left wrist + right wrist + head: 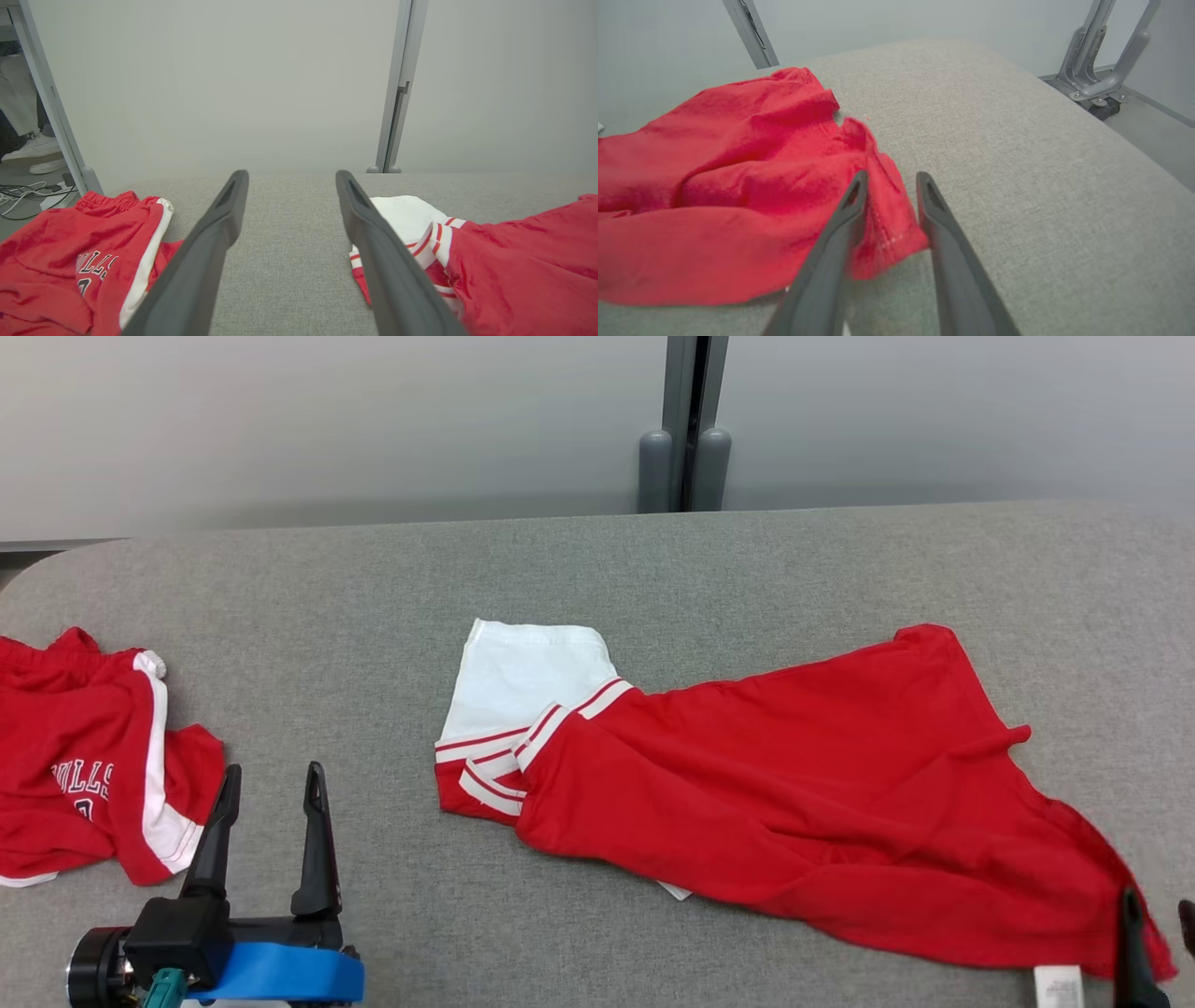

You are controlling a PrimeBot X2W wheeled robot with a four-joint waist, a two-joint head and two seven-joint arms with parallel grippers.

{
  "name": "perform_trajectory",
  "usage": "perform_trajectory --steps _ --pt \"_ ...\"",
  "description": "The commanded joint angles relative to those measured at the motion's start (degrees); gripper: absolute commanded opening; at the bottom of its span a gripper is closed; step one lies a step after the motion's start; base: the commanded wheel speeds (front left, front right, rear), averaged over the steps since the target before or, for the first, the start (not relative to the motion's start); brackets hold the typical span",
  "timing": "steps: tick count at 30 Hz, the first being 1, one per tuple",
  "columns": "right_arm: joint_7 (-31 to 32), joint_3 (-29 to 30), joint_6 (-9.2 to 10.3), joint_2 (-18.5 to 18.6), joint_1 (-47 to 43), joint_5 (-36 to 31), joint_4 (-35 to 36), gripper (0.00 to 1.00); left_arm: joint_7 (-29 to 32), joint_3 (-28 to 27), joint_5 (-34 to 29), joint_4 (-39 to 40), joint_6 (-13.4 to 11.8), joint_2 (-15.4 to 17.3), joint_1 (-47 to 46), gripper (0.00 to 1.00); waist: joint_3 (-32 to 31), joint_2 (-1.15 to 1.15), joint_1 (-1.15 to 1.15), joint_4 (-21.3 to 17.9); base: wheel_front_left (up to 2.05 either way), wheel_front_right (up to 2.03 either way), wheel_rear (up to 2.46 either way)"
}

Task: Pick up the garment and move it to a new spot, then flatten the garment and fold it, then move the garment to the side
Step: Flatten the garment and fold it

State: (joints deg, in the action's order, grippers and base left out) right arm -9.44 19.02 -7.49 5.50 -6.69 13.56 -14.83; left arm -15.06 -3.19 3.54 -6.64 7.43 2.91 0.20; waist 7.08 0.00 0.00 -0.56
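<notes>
You have two red garments on the grey fabric table (373, 616): the long red garment with white striped trim (794, 784) lies spread from centre to near right, one small white label (1058, 985) at its near hem, unreadable; the crumpled red-and-white garment (75, 756) at far left reads "ULLS"; your left pincer (274, 770) hangs released and empty between them; your right pincer (892, 177) stands half parted astride the near right corner, not pinching.

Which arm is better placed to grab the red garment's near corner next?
Right: the right gripper sits at the garment corner, fingers either side of its edge. The left gripper stands over bare table, apart from it.
</notes>
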Motion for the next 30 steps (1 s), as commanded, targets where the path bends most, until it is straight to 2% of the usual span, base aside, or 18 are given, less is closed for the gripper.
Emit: perform_trajectory --steps 1,7,15,23,30 --pt "-0.9 0.2 -0.01 -0.3 0.7 -0.7 1.0 1.00 -0.2 0.1 0.3 -0.1 0.0 0.0 -0.7 1.00 0.0 0.00 0.00 0.0 0.00 0.00 0.00" --pt "-4.9 -1.0 -0.01 -1.7 3.4 -4.6 7.7 1.00 -0.2 0.7 -0.2 -0.2 0.1 0.0 -1.1 1.00 0.1 0.00 0.00 0.6 0.00 0.00 0.00" --pt "-5.8 -11.7 -0.01 -2.5 7.6 -5.1 13.0 1.00 -0.2 1.1 -0.5 -0.5 0.1 0.0 -1.0 1.00 0.2 0.00 0.00 1.3 0.00 0.00 0.00" --pt "-5.8 -22.3 -0.01 -2.6 9.2 -3.2 9.6 1.00 -0.2 2.4 -0.4 -1.0 0.1 0.0 -1.4 1.00 0.5 0.00 0.00 2.1 0.00 0.00 0.00" --pt "-5.8 -24.4 -0.01 -2.6 9.7 -2.7 7.8 1.00 -0.2 3.4 0.0 -1.3 0.1 0.0 -1.8 1.00 0.9 0.00 0.00 2.2 0.00 0.00 0.00"
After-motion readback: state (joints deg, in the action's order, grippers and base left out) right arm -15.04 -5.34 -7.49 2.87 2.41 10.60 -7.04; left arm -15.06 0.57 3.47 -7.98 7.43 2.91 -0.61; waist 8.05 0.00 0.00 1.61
